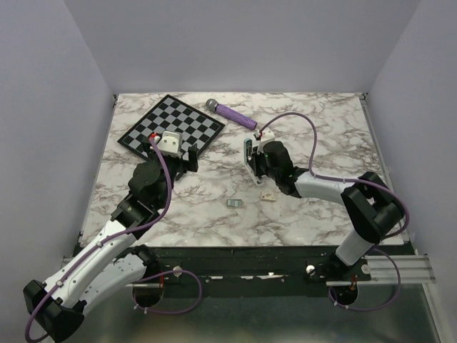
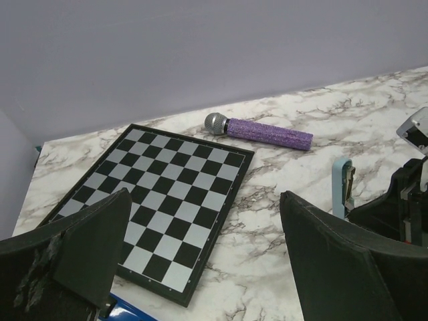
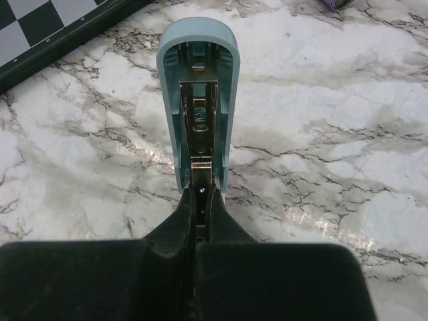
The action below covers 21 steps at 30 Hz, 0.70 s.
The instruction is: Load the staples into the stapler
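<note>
Marble table (image 1: 214,221), top cam: R gripper (image 1: 253,164) right of chessboard (image 1: 171,127), clamped on pale-blue bar (image 1: 248,146). L wrist: L gripper (image 2: 204,227) wide; stapler (image 2: 124,311) sliver at chessboard's near corner, prob light, stiff, slick, so grab body sides. R wrist: bar pinched.

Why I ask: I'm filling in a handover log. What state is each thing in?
Left gripper: jaws open, empty.
Right gripper: jaws shut on the pale light-blue plastic bar.
Pale light-blue plastic bar: gripped at one end, metal channel side exposed.
Small grey staple strip: loose on the marble table, not loaded.
Purple glitter microphone: lying on its side.
Black-and-white chessboard: flat, no pieces.
</note>
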Motion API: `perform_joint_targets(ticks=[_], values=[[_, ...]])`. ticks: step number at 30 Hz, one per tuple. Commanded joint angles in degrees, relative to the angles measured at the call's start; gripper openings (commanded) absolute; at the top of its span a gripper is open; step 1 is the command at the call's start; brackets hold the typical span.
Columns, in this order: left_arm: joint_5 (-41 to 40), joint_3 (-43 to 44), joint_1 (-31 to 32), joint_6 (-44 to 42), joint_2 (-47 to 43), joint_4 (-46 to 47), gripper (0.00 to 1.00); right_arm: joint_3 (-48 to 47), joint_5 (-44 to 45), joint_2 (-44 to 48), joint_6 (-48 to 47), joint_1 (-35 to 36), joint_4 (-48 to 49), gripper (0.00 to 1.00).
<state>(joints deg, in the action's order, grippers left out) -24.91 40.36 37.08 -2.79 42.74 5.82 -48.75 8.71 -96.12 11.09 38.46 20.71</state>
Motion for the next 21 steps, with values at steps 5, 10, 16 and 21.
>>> perform_joint_targets(ticks=[5, 10, 16, 21], values=[[-0.85, -1.07, -0.25, -0.91, -0.47, 1.73, 0.99, -1.96, 6.76, -5.75, -3.97, 3.03, 11.02, 0.01], [-0.58, -1.34, -0.25, -0.9, -0.73, 1.91, 0.99, -0.73, 5.88, -7.15, -4.5, 3.29, 12.87, 0.06], [-0.58, -1.77, -0.25, -0.82, -1.08, 2.52, 0.99, 0.15, 5.44, -8.47, -5.29, 3.55, 14.0, 0.1], [-0.5, -1.95, -0.25, -0.82, -0.99, 2.7, 0.99, 0.32, 5.09, -8.91, -6.34, 3.73, 13.74, 0.13]])
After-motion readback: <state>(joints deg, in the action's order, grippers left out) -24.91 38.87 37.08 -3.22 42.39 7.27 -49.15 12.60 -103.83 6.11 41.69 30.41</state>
